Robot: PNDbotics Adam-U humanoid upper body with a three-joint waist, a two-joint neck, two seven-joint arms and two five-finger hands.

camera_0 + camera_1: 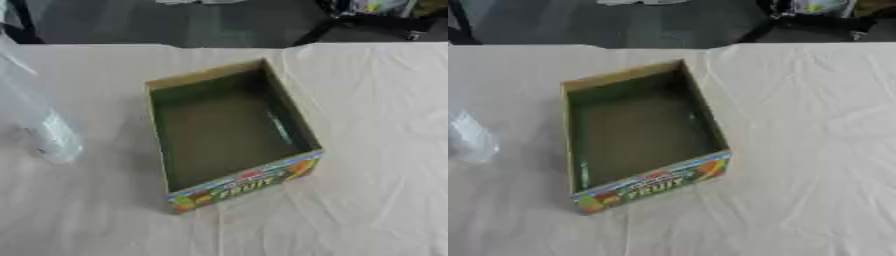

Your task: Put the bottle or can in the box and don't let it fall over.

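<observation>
Neither the left nor the right hand shows in either eye view, so whether their fingers are spread, pressed together or pinching anything cannot be told. With no hand to serve as a reference, places are given by the robot's own sides.

The bottle [48,130] is on the robot's left, well apart from the box [245,185]. It is clear and smeared. In the left eye view it runs as a pale, tilted streak from the upper left edge down to a rounded end over the cloth [376,150]. Its upper part is cut off by the edge of the view. In the right eye view only the rounded end shows, at the left edge. Whether it rests on the cloth or is held above it cannot be told, and no cap or label can be made out.

The box stands open-topped at the centre, turned slightly askew, with its printed front wall facing the robot. The word "FRUIT" is legible there; the remaining print is only coloured patches. A pale streak lies on an inner wall and cannot be identified.

The cloth is creased. Beyond its far edge, dark stand legs [798,22] are partly cut off.
</observation>
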